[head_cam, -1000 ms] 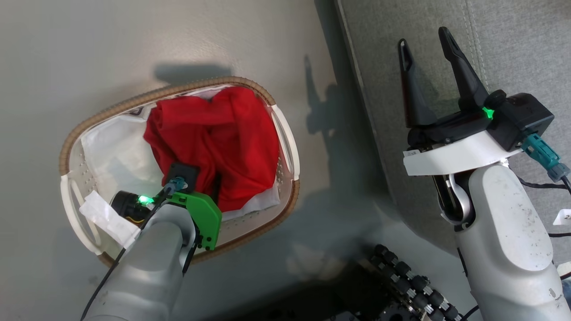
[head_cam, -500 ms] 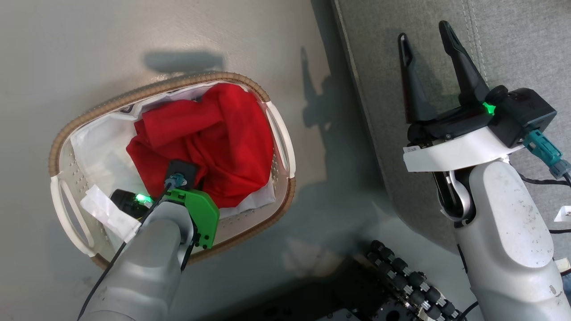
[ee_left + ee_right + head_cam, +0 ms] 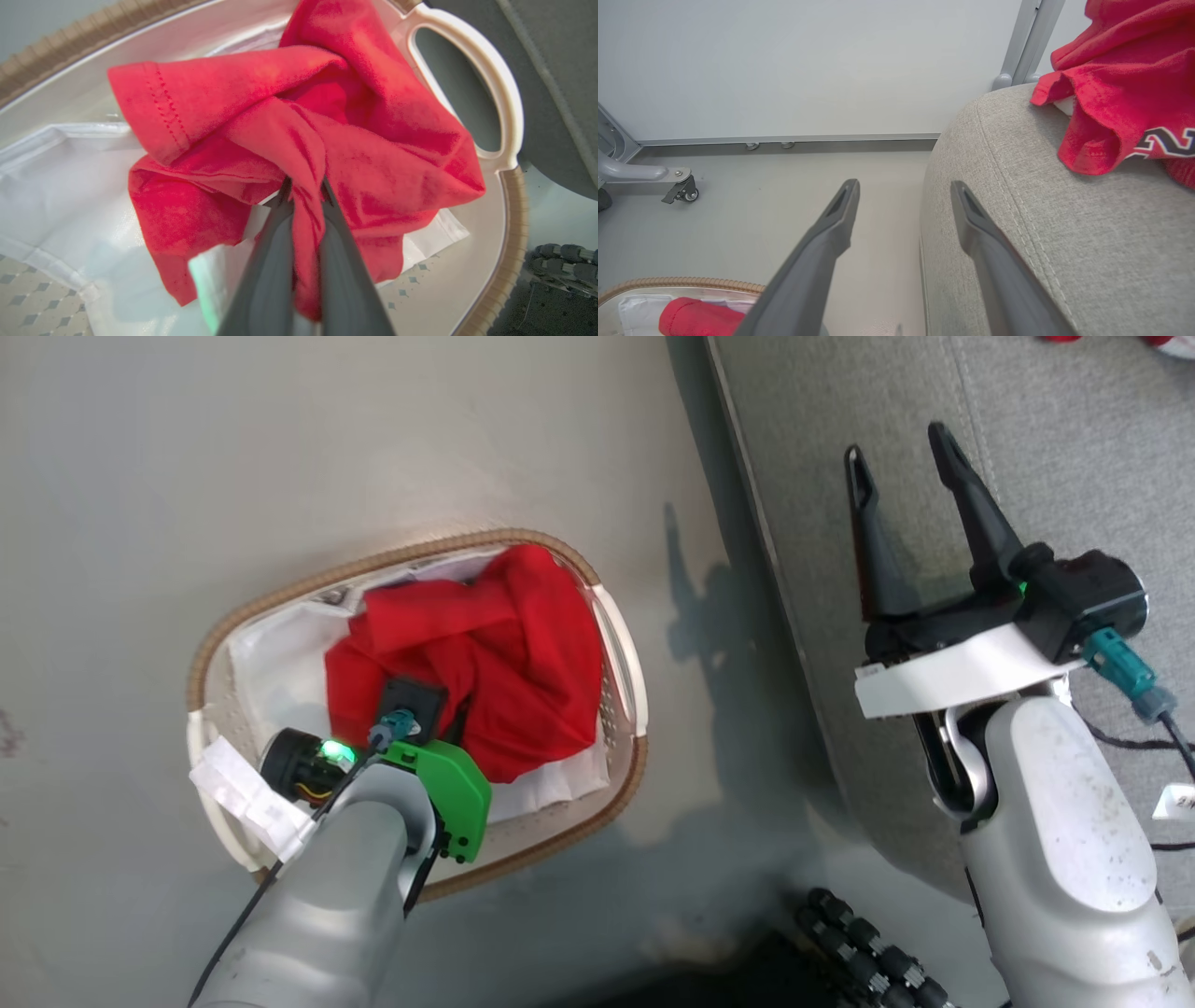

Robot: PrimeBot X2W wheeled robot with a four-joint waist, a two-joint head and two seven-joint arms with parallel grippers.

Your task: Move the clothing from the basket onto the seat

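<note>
Inside basket [image 3: 201,644], L gripper [image 3: 306,186] pinches red garment [image 3: 373,154]; R gripper [image 3: 894,441] agape by seat [image 3: 1074,457]; 2nd garment's [image 3: 1111,93] lettering [image 3: 1164,142] unreadable.

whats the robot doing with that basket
The robot's left tool is shut on a crumpled bright red fabric garment inside the oval white plastic laundry basket with a brown woven rim. Its right tool hangs open over the edge of the light grey upholstered seat cushion, where another red garment lies.
</note>
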